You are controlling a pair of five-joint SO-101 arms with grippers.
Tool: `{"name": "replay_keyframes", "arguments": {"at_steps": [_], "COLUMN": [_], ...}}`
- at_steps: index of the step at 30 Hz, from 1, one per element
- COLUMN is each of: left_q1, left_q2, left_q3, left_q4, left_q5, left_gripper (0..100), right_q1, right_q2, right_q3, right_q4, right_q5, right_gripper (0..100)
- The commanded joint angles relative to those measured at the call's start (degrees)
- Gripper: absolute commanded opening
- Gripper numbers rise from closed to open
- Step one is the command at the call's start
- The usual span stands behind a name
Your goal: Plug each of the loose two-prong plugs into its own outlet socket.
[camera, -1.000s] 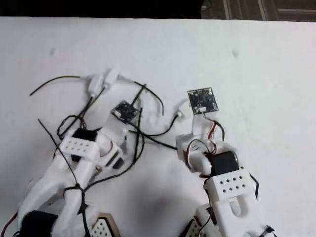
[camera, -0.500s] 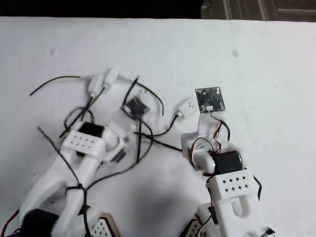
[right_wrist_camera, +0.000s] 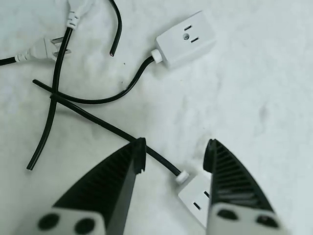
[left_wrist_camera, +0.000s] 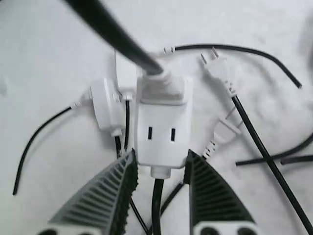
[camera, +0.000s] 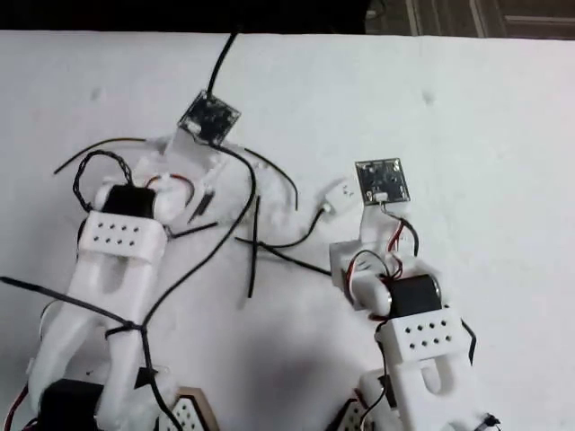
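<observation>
A white two-slot outlet socket (left_wrist_camera: 161, 129) has its near end between the fingers of my left gripper (left_wrist_camera: 161, 159), which is closed on it, holding it up off the table. A thick black cord runs from the socket's far end. A second white socket piece (left_wrist_camera: 105, 105) lies beside it. Two loose white two-prong plugs (left_wrist_camera: 217, 66) (left_wrist_camera: 227, 129) lie on the other side. My right gripper (right_wrist_camera: 176, 147) is open over the table, above a small white socket (right_wrist_camera: 198, 196). Beyond it lie another socket (right_wrist_camera: 186, 39) (camera: 340, 191) and a loose plug (right_wrist_camera: 46, 49).
Thin black cords (camera: 256, 242) cross the white table (camera: 485, 117) between the two arms. The left arm (camera: 121, 235) reaches to the far left, the right arm (camera: 409, 314) stands at centre right. The table's far right is bare.
The left arm has swung from the tangle in the middle to the far-left socket cluster. The right arm shifted slightly to the right, then kept still.
</observation>
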Motion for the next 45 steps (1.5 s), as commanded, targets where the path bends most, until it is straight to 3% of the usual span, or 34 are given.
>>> {"name": "replay_keyframes", "arguments": {"at_steps": [1, 5, 7, 12, 15, 19, 29, 33, 41, 45], "left_q1": [-0.5, -2.4, -4.0, -7.9, -8.0, -4.6, 9.3, 13.8, 22.7, 25.2], "left_q2": [4.2, 15.3, 20.8, 26.2, 24.4, 19.4, 9.5, 9.6, 10.1, 17.5], "left_q3": [-3.4, -9.1, -13.5, -22.9, -26.2, -26.7, -20.0, -16.9, -2.8, -5.5], "left_q4": [-10.0, -13.8, -12.9, -3.0, 2.7, 7.6, 11.3, 6.1, -15.6, -17.8], "left_q5": [0.8, 0.9, 1.7, 10.8, 10.6, 9.9, 10.2, 10.5, 14.9, 15.0], "left_gripper": [2, 4, 10, 32, 31, 31, 31, 31, 31, 31], "right_q1": [0.6, 0.6, 0.6, 0.6, 0.7, 2.5, 21.8, 24.2, 25.0, 25.8], "right_q2": [-0.8, -0.8, -0.8, -0.8, -0.8, -1.4, -1.4, -1.4, -1.4, -1.4], "right_q3": [-0.4, -0.4, -0.4, -0.4, -0.4, -0.7, -7.7, -9.4, -9.7, -9.6], "right_q4": [-1.0, -1.0, -1.0, -1.0, -1.0, -1.0, -0.6, -0.6, -0.6, -0.6], "right_q5": [-0.3, -0.2, -0.2, -0.2, -0.2, -0.1, 4.8, 4.7, 4.7, 4.7], "right_gripper": [18.7, 18.7, 18.7, 18.7, 18.7, 18.7, 18.7, 18.7, 18.7, 18.7]}}
